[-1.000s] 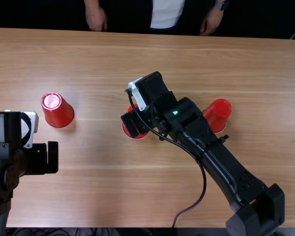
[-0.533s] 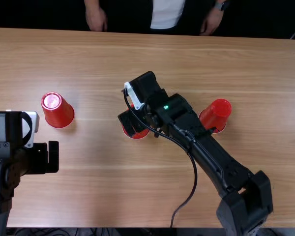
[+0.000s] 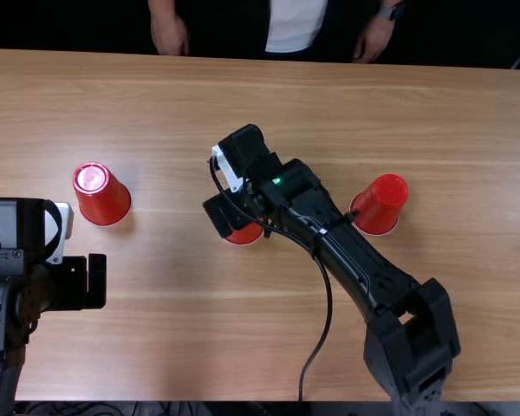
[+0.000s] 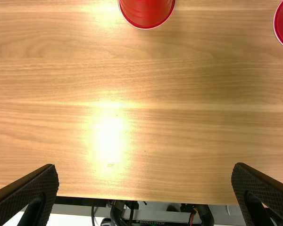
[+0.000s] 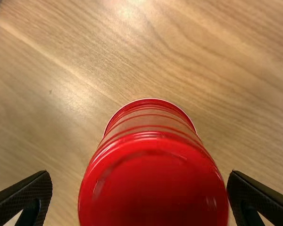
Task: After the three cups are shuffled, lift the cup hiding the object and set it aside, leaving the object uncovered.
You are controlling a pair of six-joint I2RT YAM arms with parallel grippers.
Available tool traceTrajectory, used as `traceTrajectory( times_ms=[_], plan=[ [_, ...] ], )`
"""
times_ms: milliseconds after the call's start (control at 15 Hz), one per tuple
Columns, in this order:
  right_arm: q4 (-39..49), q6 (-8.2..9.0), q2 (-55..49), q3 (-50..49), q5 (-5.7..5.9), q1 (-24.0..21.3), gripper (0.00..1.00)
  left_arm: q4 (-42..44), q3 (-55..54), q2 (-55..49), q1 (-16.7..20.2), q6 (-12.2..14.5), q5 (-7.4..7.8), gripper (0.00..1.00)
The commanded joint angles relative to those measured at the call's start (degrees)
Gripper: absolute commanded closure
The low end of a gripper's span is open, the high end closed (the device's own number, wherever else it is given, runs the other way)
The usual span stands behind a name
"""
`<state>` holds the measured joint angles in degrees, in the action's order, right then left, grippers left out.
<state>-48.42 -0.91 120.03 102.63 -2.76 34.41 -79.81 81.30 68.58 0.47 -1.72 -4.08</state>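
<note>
right gripper [image 3: 234, 217] sits right over the middle cup [image 5: 151, 174], jaws spread wide, one finger [image 5: 19, 197] on each side of the cup wall. not clamped, nothing held. on one side there's a clear gap between finger and cup; on the other they look very close, can't tell if they touch. the cup is upside down, base up, rim on the table [image 3: 260, 104], centred between the fingers. from above the gripper body covers most of it, and just the near part of the rim pokes out underneath. left gripper [image 4: 142, 193] is high up by the table's near edge, jaws also wide apart, with bare wood between them. left cup [image 3: 100, 195] stands upside down ahead of the left gripper, well apart from its fingers, and far off to one side of the right gripper. right cup [image 3: 380, 206], also upside down, is on the right gripper's other side, just beside the right arm [image 3: 364, 269]. all three cups are red, roughly in one row.
</note>
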Motion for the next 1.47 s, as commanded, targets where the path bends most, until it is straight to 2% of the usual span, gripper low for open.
traceTrajectory(
  times_ms=[0, 67, 133, 200, 267, 400, 533, 800, 1267, 1400],
  plan=[
    [0.1, 0.49, 1.5, 1.6, 0.34, 0.4, 0.00, 0.1, -0.7, 0.2, 0.3, 0.1, 0.38, 0.00],
    [0.1, 0.49, 2.2, 1.6, 0.34, 0.4, 0.03, 0.1, -0.7, 0.2, 0.3, 0.1, 0.38, 0.00],
    [0.0, 0.49, 2.5, 1.5, 0.44, 0.5, 0.25, 0.1, -0.7, 0.2, 0.3, 0.1, 0.38, 0.00],
    [-0.4, 0.49, 2.5, 1.3, 0.44, 0.5, 0.40, 0.1, -0.7, 0.2, 0.3, 0.1, 0.38, 0.00],
    [-0.7, 0.49, 2.5, 0.9, 0.44, 0.5, 0.46, 0.1, -0.7, 0.2, 0.3, 0.1, 0.38, 0.00],
    [-0.8, 0.49, 2.5, 0.7, 0.34, 0.5, 0.69, 0.1, -0.7, 0.2, 0.3, 0.1, 0.38, 0.00],
    [-0.9, 0.49, 2.4, 0.6, 0.34, 0.6, 0.82, 0.1, -0.7, 0.2, 0.3, 0.1, 0.38, 0.00],
    [-1.0, 0.59, 1.2, 0.6, 0.02, 0.7, 0.96, 0.1, -0.7, 0.2, 0.3, 0.1, 0.38, 0.00],
    [-1.1, 0.80, -14.7, -1.8, 0.23, 0.0, 0.96, 0.1, -0.7, 0.0, 0.4, 0.0, 0.17, 0.00],
    [-1.1, 0.70, -18.9, -4.1, 0.44, -1.6, 0.95, 0.1, -0.6, -0.1, 0.4, 0.0, 0.17, 0.00]
  ],
)
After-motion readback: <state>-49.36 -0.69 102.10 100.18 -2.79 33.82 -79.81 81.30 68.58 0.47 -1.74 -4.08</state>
